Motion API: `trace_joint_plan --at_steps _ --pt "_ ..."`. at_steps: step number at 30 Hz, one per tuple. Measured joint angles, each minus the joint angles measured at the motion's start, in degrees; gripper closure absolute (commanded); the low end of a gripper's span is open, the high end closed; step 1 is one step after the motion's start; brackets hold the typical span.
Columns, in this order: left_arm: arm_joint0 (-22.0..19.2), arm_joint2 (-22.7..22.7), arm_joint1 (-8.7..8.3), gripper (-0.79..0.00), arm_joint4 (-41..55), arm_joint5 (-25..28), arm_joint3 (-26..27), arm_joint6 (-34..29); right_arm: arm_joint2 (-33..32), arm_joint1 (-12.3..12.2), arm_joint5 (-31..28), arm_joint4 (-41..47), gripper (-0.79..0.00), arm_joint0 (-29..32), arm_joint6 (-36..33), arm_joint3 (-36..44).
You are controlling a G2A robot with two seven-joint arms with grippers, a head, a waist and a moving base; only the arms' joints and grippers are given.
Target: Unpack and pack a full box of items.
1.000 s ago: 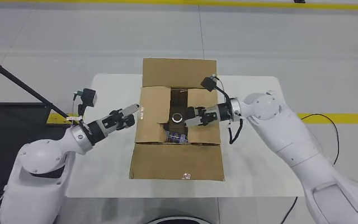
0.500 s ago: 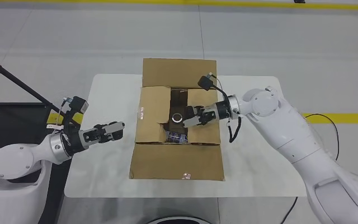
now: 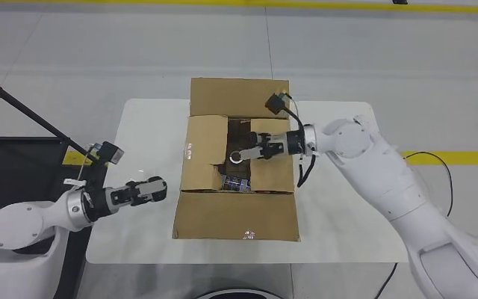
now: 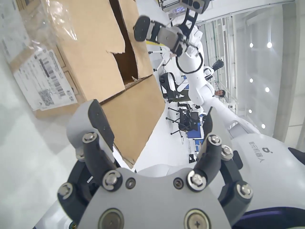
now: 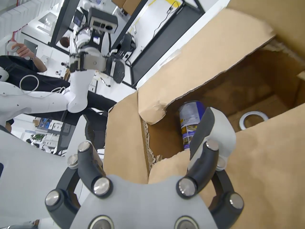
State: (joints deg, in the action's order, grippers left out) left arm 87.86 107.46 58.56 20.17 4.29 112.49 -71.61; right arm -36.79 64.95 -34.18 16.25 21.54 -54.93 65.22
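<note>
Now the cardboard box sits in the middle of the white counter, its top flaps opened around a dark gap. Above that gap in the box hangs the right end effector, fingers spread and gripping nothing, with a torn flap edge lying between them. Inside the box a blue can sits against a wall, with a white ring close beside it. The left end effector hovers beside the box, clear of its left wall, released and empty.
</note>
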Motion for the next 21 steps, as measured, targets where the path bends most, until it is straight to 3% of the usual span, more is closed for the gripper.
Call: trace_joint_plan --at_steps 9,21 --pt "6.69 2.42 -0.57 -0.785 0.32 3.18 0.79 -5.16 -3.77 -0.47 6.64 -13.34 -0.785 0.76 13.87 -1.62" --pt "9.81 -2.11 -0.7 -0.785 1.71 4.46 1.86 -3.26 -9.68 -0.91 6.3 -17.74 -0.785 2.01 24.71 -7.09"
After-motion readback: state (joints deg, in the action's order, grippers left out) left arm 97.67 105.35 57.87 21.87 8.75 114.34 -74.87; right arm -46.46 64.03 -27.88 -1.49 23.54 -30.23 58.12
